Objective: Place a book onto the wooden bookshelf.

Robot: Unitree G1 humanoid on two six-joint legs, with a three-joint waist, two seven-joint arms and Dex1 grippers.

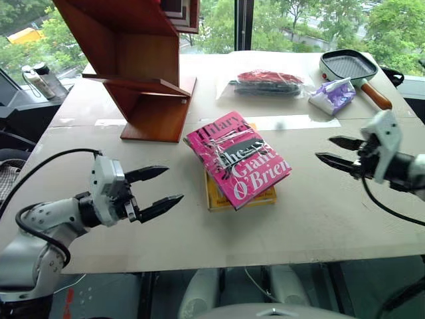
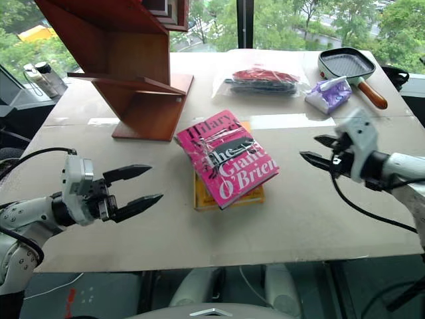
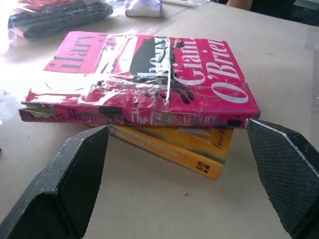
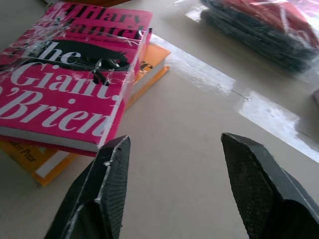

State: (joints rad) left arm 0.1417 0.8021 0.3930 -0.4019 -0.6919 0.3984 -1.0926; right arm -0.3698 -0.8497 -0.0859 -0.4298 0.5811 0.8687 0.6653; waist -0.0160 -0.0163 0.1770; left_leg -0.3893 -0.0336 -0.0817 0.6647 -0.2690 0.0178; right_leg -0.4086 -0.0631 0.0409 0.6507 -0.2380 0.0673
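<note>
The pink book (image 1: 237, 158) lies flat in the middle of the table, stacked on a yellow book (image 1: 240, 196). The wooden bookshelf (image 1: 143, 63) stands at the far left of the table, its flat base on the tabletop. My left gripper (image 1: 158, 191) hovers open to the left of the book, well short of it; its wrist view faces the pink spine (image 3: 139, 117). To the book's right, my right gripper (image 1: 330, 150) is open with nothing between its fingers, and the pink book (image 4: 65, 74) lies just beyond its fingertips.
A clear bag with red and black contents (image 1: 269, 83) lies at the back centre. A purple-and-white packet (image 1: 333, 95) and a grill pan with a wooden handle (image 1: 352, 68) sit at the back right. Bottles (image 1: 36, 80) stand off the table's left edge.
</note>
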